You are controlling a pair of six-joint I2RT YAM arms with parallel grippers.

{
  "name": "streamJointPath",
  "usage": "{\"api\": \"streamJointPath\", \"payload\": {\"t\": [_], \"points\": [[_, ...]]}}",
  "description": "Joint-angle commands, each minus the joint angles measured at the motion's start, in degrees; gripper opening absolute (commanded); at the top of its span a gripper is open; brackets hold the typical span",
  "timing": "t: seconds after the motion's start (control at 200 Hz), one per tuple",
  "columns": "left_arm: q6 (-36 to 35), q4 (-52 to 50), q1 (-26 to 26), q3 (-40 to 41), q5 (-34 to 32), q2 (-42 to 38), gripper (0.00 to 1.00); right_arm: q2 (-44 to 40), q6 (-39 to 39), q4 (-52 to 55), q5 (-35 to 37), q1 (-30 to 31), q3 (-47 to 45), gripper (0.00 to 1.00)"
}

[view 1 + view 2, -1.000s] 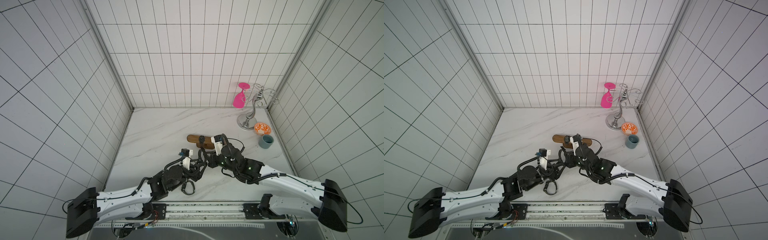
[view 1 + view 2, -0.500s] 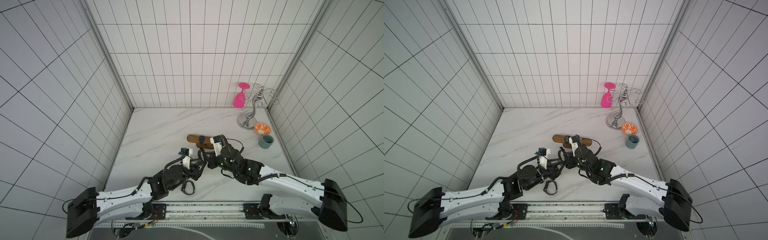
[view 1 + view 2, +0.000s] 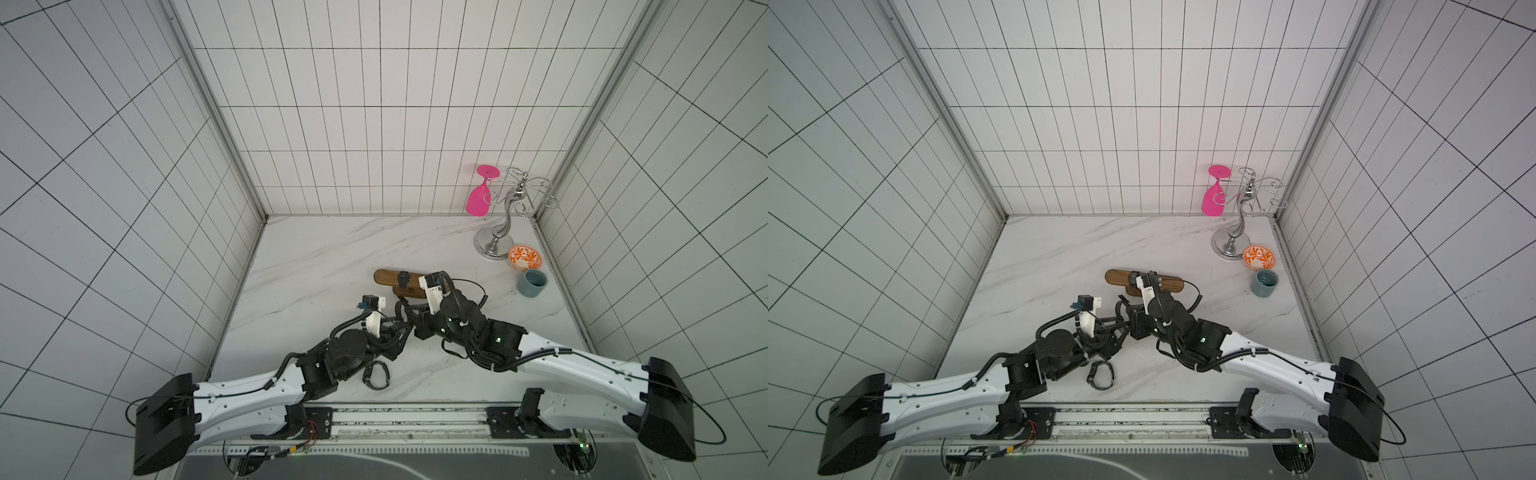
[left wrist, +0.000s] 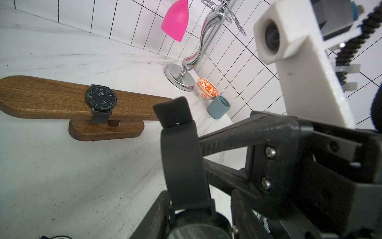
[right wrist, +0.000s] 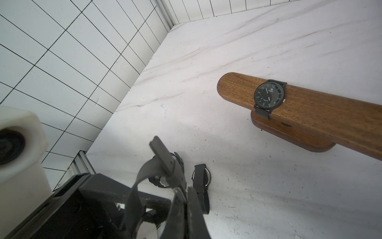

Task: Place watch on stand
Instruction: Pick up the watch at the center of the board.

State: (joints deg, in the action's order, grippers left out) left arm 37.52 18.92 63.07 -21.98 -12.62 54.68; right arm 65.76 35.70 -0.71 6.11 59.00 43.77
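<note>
The stand point(image 3: 388, 277) point(image 3: 1117, 276) is a brown wooden bar on a short base, mid-table, seen close at stand point(image 4: 51, 97) and stand point(image 5: 310, 111). A black-faced watch point(image 4: 100, 99) point(image 5: 268, 97) is strapped round its bar. In front of it both grippers meet on a second dark watch point(image 4: 182, 161). My left gripper point(image 4: 198, 211) point(image 3: 397, 336) is shut on that watch's case, its strap standing up. My right gripper point(image 5: 187, 190) point(image 3: 402, 311) is shut on the curving strap point(image 5: 142, 171).
A chrome wire rack point(image 3: 498, 232) with a pink glass point(image 3: 478, 199) hanging on it stands at the back right. Beside it are an orange-patterned bowl point(image 3: 525, 257) and a blue-grey cup point(image 3: 532, 283). A loose watch point(image 3: 376, 374) point(image 5: 201, 182) lies near the front, another watch point(image 5: 158, 180) beside it.
My left jaws have closed in around the watch case. Both arms have hardly moved; the right gripper has stayed shut on the strap.
</note>
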Motion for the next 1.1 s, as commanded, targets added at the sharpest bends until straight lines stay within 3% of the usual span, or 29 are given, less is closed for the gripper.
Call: {"api": "streamJointPath", "payload": {"t": [0.0,0.275,0.855,1.049,1.094], "points": [[0.34,-0.51,0.16,-1.58,-0.54,0.15,0.45,-1.27,-0.06,-1.15,1.49,0.62,6.03,0.00],[-0.29,-1.27,0.21,-1.76,0.90,0.48,0.48,-1.95,0.51,-1.11,2.33,0.60,6.02,0.00],[-0.60,-0.93,0.21,-1.81,0.68,-1.45,0.35,-0.92,1.55,-1.83,1.56,0.72,4.82,0.00],[-0.79,-2.74,0.19,-2.03,-2.98,-1.55,0.33,-0.52,2.01,-1.17,1.77,0.62,4.59,0.00],[-1.20,-3.72,0.19,-2.36,-4.16,-1.99,0.33,-0.75,1.60,-0.51,2.10,0.54,4.74,0.07]]}}
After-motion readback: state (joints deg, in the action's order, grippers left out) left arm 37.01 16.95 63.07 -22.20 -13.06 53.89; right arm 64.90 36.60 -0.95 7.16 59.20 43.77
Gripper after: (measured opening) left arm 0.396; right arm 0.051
